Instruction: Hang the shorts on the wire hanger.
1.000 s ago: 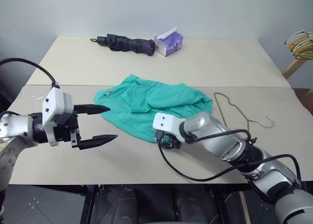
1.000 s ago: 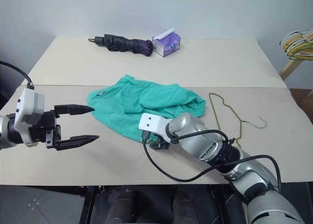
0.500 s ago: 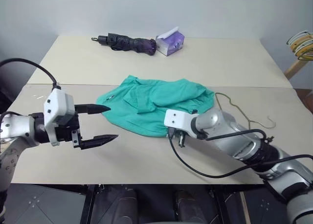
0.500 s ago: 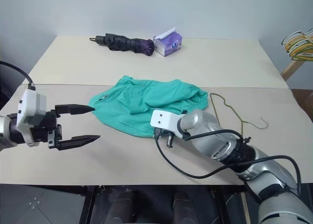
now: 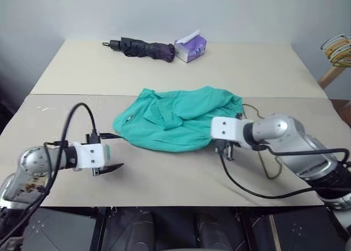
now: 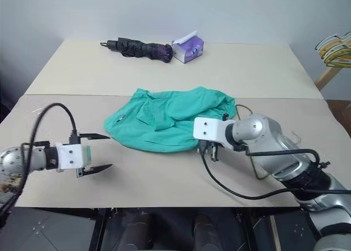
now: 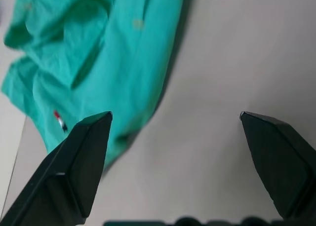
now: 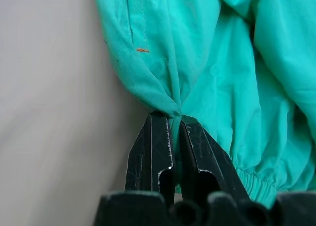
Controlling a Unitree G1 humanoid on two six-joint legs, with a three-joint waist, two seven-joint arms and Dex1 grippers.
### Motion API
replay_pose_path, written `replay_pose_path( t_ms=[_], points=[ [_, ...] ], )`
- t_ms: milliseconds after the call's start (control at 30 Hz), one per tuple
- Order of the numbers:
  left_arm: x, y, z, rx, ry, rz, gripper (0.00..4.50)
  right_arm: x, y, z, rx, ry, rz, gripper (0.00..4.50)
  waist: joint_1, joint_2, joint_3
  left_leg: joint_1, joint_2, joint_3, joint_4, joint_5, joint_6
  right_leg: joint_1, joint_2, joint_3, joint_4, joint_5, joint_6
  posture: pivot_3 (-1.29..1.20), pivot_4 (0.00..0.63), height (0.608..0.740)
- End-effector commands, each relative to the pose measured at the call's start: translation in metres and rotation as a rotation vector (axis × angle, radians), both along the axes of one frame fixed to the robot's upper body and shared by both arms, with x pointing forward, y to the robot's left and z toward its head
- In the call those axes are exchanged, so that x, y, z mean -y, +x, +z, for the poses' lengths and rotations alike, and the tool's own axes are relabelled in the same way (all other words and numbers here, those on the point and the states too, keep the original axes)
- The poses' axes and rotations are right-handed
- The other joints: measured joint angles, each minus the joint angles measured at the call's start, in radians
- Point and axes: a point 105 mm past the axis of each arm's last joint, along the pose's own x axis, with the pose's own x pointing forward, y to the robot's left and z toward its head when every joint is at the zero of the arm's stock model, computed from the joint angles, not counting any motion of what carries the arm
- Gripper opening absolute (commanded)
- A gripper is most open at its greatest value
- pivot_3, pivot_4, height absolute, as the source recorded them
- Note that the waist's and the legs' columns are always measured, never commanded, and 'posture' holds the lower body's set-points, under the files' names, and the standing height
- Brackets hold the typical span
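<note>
Right gripper (image 8: 174, 118) is pinched onto a fold of the shorts (image 5: 175, 119) mid-table. Left gripper (image 5: 112, 151) spread wide, empty, beside their left edge. Wire hanger (image 5: 258, 117) just beside the shorts' right side. Small orange tag (image 8: 142, 50), no readable text.

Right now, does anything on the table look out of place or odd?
Yes: the shorts lie bunched up beside the wire hanger, which is partly hidden by the right arm. The right gripper pinches a fold of their edge.
</note>
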Motion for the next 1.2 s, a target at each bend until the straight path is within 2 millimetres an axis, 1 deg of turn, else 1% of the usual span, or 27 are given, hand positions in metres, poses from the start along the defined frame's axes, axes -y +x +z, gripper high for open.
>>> replay_pose_path(
  t_ms=[33,133,167,200,300,400,467,633,767,800,833,900,933,1000,1067,1133,1200],
  points=[
    [0.003,0.022,-0.012,0.119,0.078,0.03,4.5,0.003,0.0,0.018,0.034,0.025,-0.007,0.0,0.005,0.002,-0.003,0.0,0.0,0.0,0.0,0.0,0.0,0.001,0.0,0.0,0.0,0.001,-0.001,0.02,0.107,0.74],
    [0.009,0.041,-0.021,0.164,0.089,0.071,4.5,0.004,-0.002,0.02,0.024,0.028,-0.017,0.0,0.004,0.005,-0.011,0.002,0.0,0.0,0.001,0.0,0.0,0.003,0.0,-0.001,0.001,0.003,-0.002,0.02,0.104,0.74],
    [0.012,0.048,-0.024,0.173,0.088,0.086,4.5,0.004,-0.003,0.02,0.021,0.03,-0.017,0.0,0.003,0.006,-0.014,0.002,-0.001,0.0,0.002,0.0,0.0,0.003,0.0,-0.001,0.001,0.003,-0.001,0.02,0.104,0.74],
    [0.014,0.053,-0.026,0.183,0.09,0.096,4.5,0.005,-0.003,0.021,0.02,0.031,-0.016,0.0,0.004,0.009,-0.016,0.004,-0.001,0.0,0.002,0.0,0.0,0.004,0.0,0.0,0.001,0.0,0.003,0.02,0.104,0.74],
    [0.017,0.07,-0.03,0.21,0.121,0.11,4.5,0.005,-0.005,0.022,0.02,0.034,-0.012,0.0,0.003,0.012,-0.022,0.006,-0.001,0.0,0.002,0.001,-0.001,0.006,0.0,0.0,0.002,0.001,0.004,0.0,0.103,0.74],
    [0.023,0.083,-0.028,0.223,0.111,0.109,3.9,0.005,-0.005,0.024,0.021,0.038,-0.011,0.0,-0.003,0.013,-0.025,0.007,-0.001,-0.001,0.002,0.002,-0.002,0.006,0.0,0.0,0.004,0.002,0.004,0.0,0.101,0.74],
    [0.027,0.089,-0.025,0.234,0.103,0.1,3.3,0.004,-0.005,0.025,0.022,0.042,-0.008,0.0,-0.008,0.013,-0.026,0.007,-0.001,0.0,0.002,0.003,-0.002,0.006,0.0,0.001,0.004,0.002,0.004,-0.01,0.101,0.74],
    [0.029,0.093,-0.019,0.252,0.102,0.078,1.66,0.004,-0.005,0.025,0.027,0.052,-0.009,0.0,-0.021,0.013,-0.026,0.005,-0.001,0.0,0.002,0.003,-0.002,0.004,0.0,0.001,0.004,0.002,0.005,-0.01,0.103,0.74],
    [0.023,0.092,-0.01,0.26,0.103,0.064,0.26,0.004,-0.005,0.025,0.032,0.059,-0.013,0.0,-0.027,0.013,-0.026,0.004,-0.001,-0.001,0.002,0.003,-0.002,0.004,0.0,0.001,0.004,0.002,0.005,-0.03,0.108,0.74],
    [0.022,0.091,-0.006,0.265,0.103,0.059,0.01,0.005,-0.004,0.025,0.033,0.061,-0.015,0.0,-0.028,0.013,-0.026,0.004,-0.001,0.0,0.002,0.003,-0.002,0.003,0.0,0.001,0.004,0.002,0.005,-0.03,0.108,0.74],
    [0.02,0.09,-0.002,0.268,0.105,0.053,0.01,0.005,-0.004,0.026,0.035,0.062,-0.016,0.0,-0.03,0.013,-0.026,0.004,-0.001,-0.001,0.002,0.003,-0.002,0.003,0.0,0.001,0.004,0.002,0.005,-0.03,0.11,0.74],
    [0.019,0.084,0.009,0.255,0.1,0.018,0.01,0.007,-0.005,0.028,0.046,0.071,-0.002,0.0,-0.036,0.013,-0.026,0.003,-0.001,0.0,0.002,0.003,-0.002,0.002,0.0,0.001,0.004,0.002,0.005,-0.03,0.11,0.74],
    [0.019,0.077,0.014,0.225,0.092,-0.023,0.01,0.008,-0.006,0.03,0.053,0.076,0.016,0.0,-0.039,0.013,-0.026,0.002,-0.001,-0.001,0.002,0.003,-0.002,0.002,0.0,0.001,0.004,0.002,0.005,-0.03,0.11,0.74],
    [0.021,0.054,0.024,0.13,0.099,-0.146,0.01,0.012,-0.012,0.034,0.076,0.089,0.09,0.0,-0.048,0.012,-0.025,0.0,-0.001,-0.001,0.002,0.003,-0.002,0.001,0.0,0.001,0.004,0.002,0.005,-0.04,0.116,0.74],
    [0.025,0.027,0.039,0.021,0.042,-0.256,0.01,0.017,-0.022,0.038,0.069,0.089,0.194,0.0,-0.054,0.012,-0.025,-0.001,-0.001,-0.001,0.001,0.002,-0.002,0.0,0.0,0.001,0.003,0.002,0.004,-0.04,0.117,0.74],
    [0.029,0.005,0.055,-0.095,-0.031,-0.314,0.01,0.023,-0.032,0.04,0.042,0.079,0.277,0.0,-0.058,0.012,-0.025,-0.002,-0.001,0.0,0.001,0.001,-0.001,0.0,-0.001,0.001,0.003,0.002,0.003,-0.04,0.118,0.74],
    [0.029,-0.022,0.07,-0.23,-0.055,-0.375,0.01,0.029,-0.046,0.046,-0.019,0.095,0.388,0.0,-0.061,0.011,-0.024,-0.002,-0.001,0.0,0.001,0.001,-0.001,0.0,-0.001,0.001,0.003,0.002,0.004,-0.03,0.119,0.74]
  ],
)
